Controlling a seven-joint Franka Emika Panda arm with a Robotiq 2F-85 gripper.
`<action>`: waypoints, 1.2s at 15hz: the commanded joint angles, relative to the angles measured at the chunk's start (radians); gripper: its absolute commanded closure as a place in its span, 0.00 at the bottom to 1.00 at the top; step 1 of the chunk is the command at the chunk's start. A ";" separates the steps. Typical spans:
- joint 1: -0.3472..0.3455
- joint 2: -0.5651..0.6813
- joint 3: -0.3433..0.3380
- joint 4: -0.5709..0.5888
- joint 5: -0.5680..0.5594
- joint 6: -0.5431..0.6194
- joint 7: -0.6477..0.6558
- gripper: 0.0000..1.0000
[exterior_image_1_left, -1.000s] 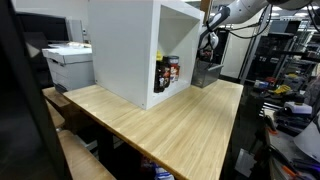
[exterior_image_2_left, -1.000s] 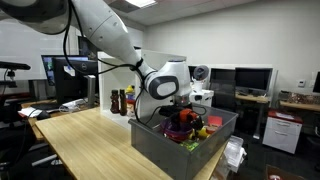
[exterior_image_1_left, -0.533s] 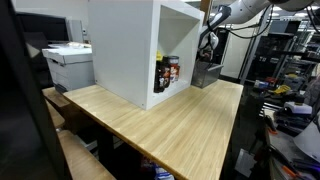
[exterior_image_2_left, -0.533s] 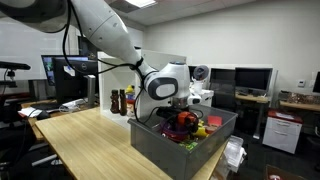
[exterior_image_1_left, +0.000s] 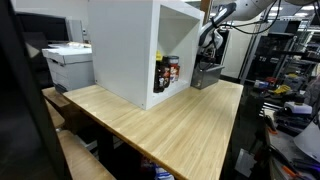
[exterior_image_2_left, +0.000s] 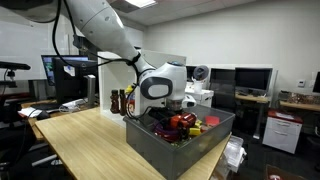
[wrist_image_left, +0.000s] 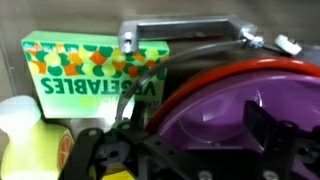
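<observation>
Wrist view: gripper (wrist_image_left: 190, 150), fingers spread and empty, hangs over the purple bowl (wrist_image_left: 240, 110) in the bin (exterior_image_2_left: 160, 155) at the worktop's (exterior_image_1_left: 170, 120) corner. Judged a reach; grasping needs the rim straddled.

Even, bright overhead room light fills both exterior views; the wooden surface (exterior_image_1_left: 170, 115) in front of the white cabinet (exterior_image_1_left: 125, 50) carries a soft sheen. The wrist view is dimmer and blurred, though the vegetables box (wrist_image_left: 95, 75) lettering reads clearly.
</observation>
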 joint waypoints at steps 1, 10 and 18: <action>-0.022 -0.133 0.019 -0.184 0.080 -0.001 -0.067 0.00; 0.011 -0.111 -0.036 -0.158 0.063 -0.005 -0.029 0.00; 0.012 -0.108 -0.048 -0.152 0.063 -0.019 -0.025 0.00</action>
